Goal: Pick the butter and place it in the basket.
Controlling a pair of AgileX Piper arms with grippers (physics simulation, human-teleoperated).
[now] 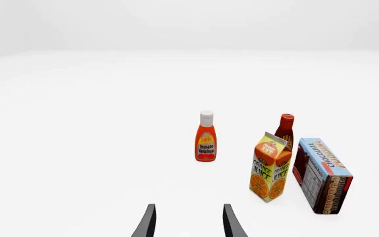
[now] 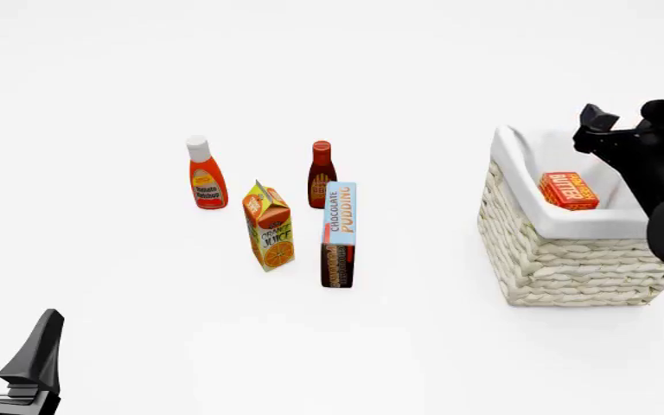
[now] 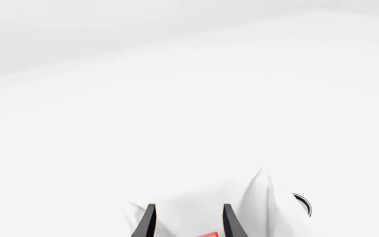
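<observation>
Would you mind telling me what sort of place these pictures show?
Most likely a simulated tabletop test scene, not a real room: a featureless white table, a few groceries like the orange juice carton, and a wicker basket holding the butter.

A: What do the arms look like?
B: Matte black all over. The right arm (image 2: 655, 173) is built of rounded, bulky segments — no markings legible.
A: And the pincers?
B: The left pincer (image 2: 3, 341) has two flat black tapering fingers (image 1: 147, 222) — the right pincer (image 3: 187, 222) matches.
</observation>
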